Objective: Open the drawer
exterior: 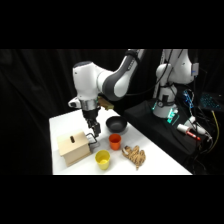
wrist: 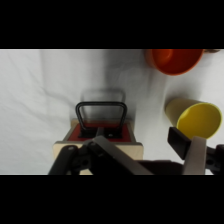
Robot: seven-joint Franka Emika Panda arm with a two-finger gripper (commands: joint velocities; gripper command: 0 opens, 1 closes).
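The drawer (exterior: 82, 154) sits in a pale wooden box (exterior: 71, 143) with a dark slot on top, at the table's front left. In the wrist view its dark wire loop handle (wrist: 100, 111) sticks out over the white table. The drawer's red front (wrist: 112, 132) shows behind the handle, below the tan box edge (wrist: 100, 147), and the drawer is shut. My gripper (exterior: 93, 136) hangs at the box's upper right corner. In the wrist view the gripper (wrist: 137, 140) is open: one finger lies just behind the handle, the other finger (wrist: 196, 155) is off beside the yellow cup.
A yellow cup (exterior: 102, 159) (wrist: 197, 119) stands right of the box, an orange cup (exterior: 115, 141) (wrist: 174, 59) behind it, and a black bowl (exterior: 116, 124) farther back. A tan lumpy object (exterior: 135, 156) lies at the front right. The table's front edge (exterior: 120, 173) is close.
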